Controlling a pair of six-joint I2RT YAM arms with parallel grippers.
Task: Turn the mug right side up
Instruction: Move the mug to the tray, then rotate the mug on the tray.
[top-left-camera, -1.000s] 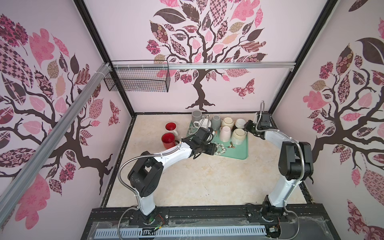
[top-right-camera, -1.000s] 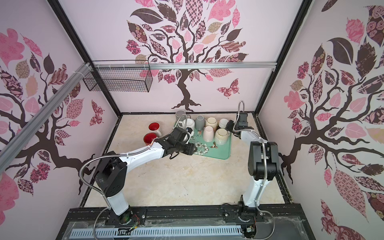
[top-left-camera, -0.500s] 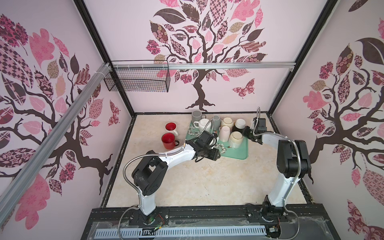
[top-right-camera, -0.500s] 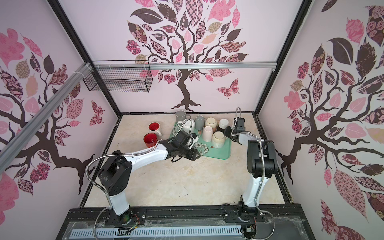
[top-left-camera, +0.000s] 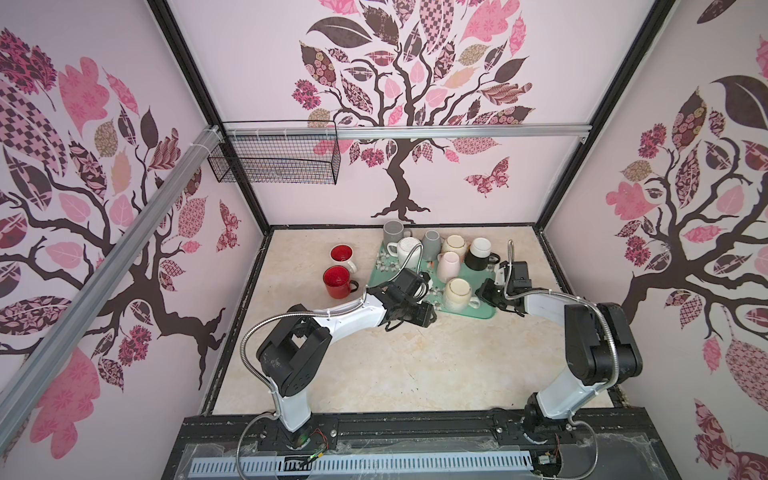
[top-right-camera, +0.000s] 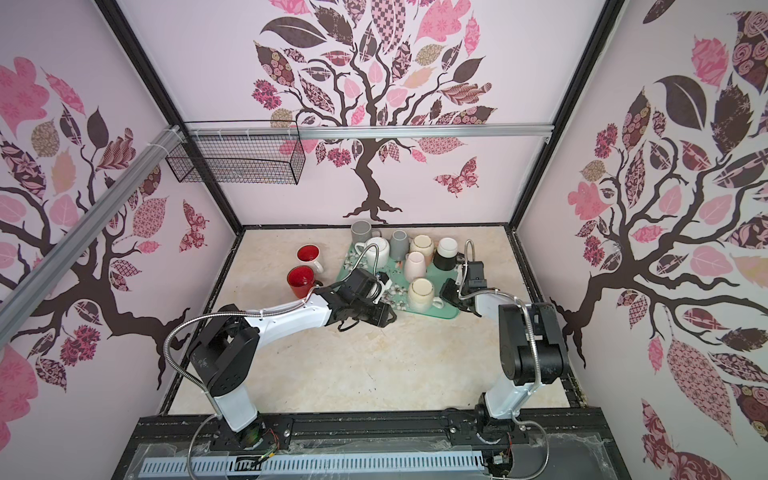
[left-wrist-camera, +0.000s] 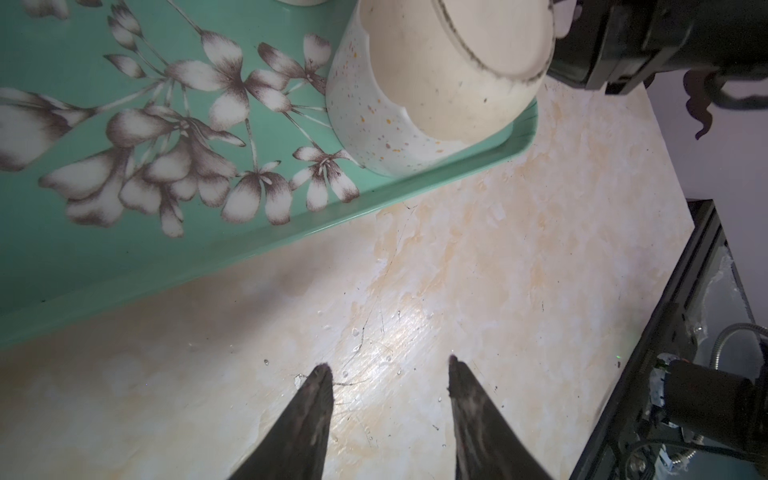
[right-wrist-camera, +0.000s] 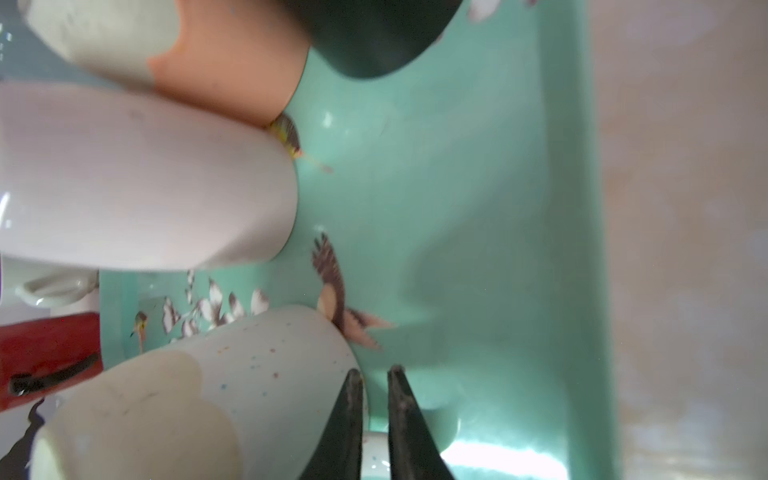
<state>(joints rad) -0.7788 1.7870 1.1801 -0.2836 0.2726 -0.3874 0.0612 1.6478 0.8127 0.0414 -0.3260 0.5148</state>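
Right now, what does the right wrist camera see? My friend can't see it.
The right gripper pinches the handle of an upside-down speckled mug on a green tray. A pale pink mug stands upside down nearby.

Upside-down speckled cream mug (top-left-camera: 456, 293) on teal tray (top-left-camera: 484, 314)

1. We see our left gripper (left-wrist-camera: 387, 365), its two dark tips standing apart.
2. The tips hang over the pale table (left-wrist-camera: 519, 249), near the edge of the green flower tray (left-wrist-camera: 124, 266).
3. A speckled mug (left-wrist-camera: 436, 83) sits upside down in the tray's corner.
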